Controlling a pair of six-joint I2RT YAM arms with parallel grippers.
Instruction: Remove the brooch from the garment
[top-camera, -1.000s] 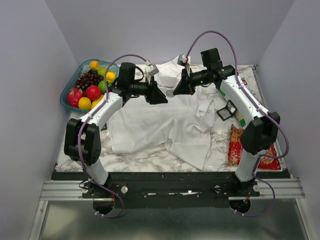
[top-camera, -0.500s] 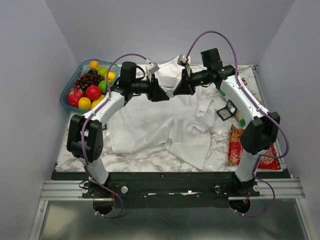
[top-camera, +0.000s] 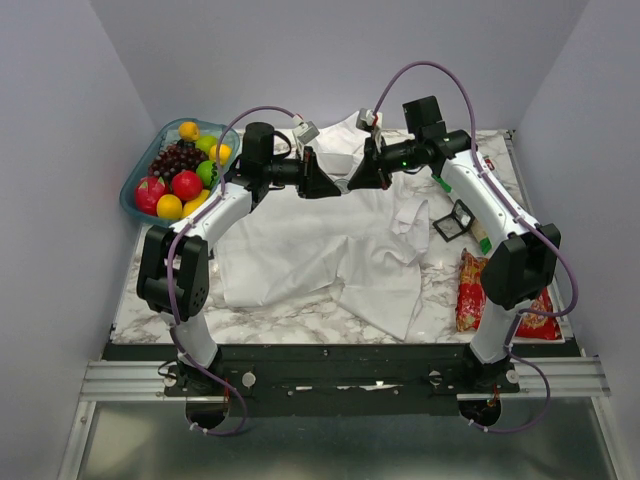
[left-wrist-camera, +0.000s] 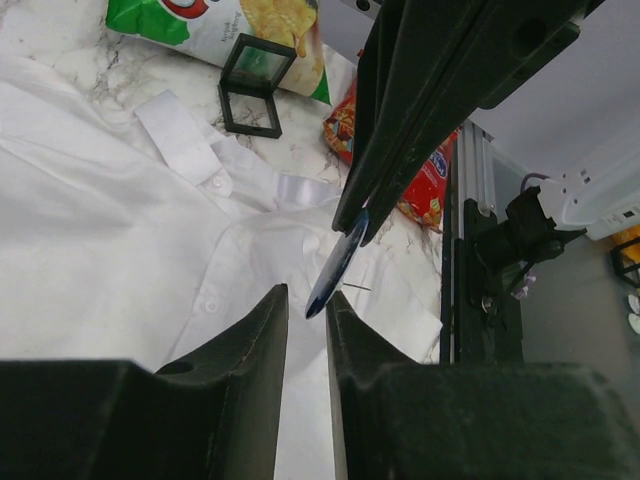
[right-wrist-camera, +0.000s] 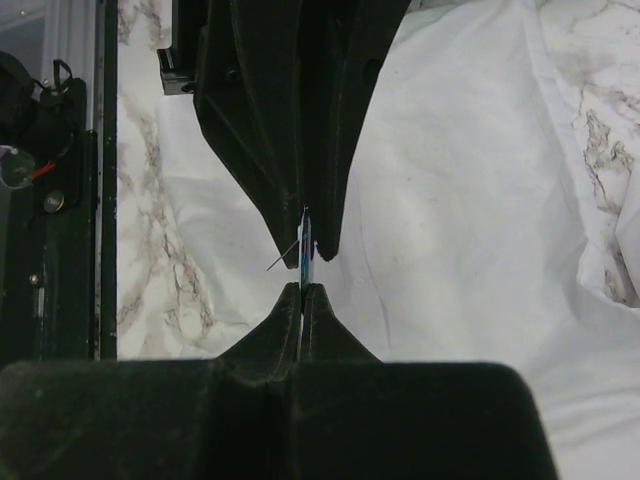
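Observation:
The white shirt (top-camera: 300, 250) lies spread on the marble table and shows under both wrist views (left-wrist-camera: 120, 200) (right-wrist-camera: 470, 200). My right gripper (top-camera: 352, 185) (right-wrist-camera: 304, 290) is shut on the small dark-blue brooch (right-wrist-camera: 307, 252), held edge-on in the air above the shirt, its thin pin sticking out. In the left wrist view the brooch (left-wrist-camera: 336, 266) hangs from the right gripper's fingers (left-wrist-camera: 400, 120). My left gripper (top-camera: 333, 188) (left-wrist-camera: 307, 300) faces it, jaws narrowly open, with the brooch's free edge between the tips.
A bowl of fruit (top-camera: 135, 205) stands at the back left. Small black square frames (top-camera: 455, 222) (left-wrist-camera: 255, 80) lie right of the shirt. A red snack bag (top-camera: 470, 290) and a green chip bag (left-wrist-camera: 230, 25) lie at the right.
My left gripper has moved right, toward the right gripper, until its tips reach around the brooch's edge. The right gripper has held still with the brooch.

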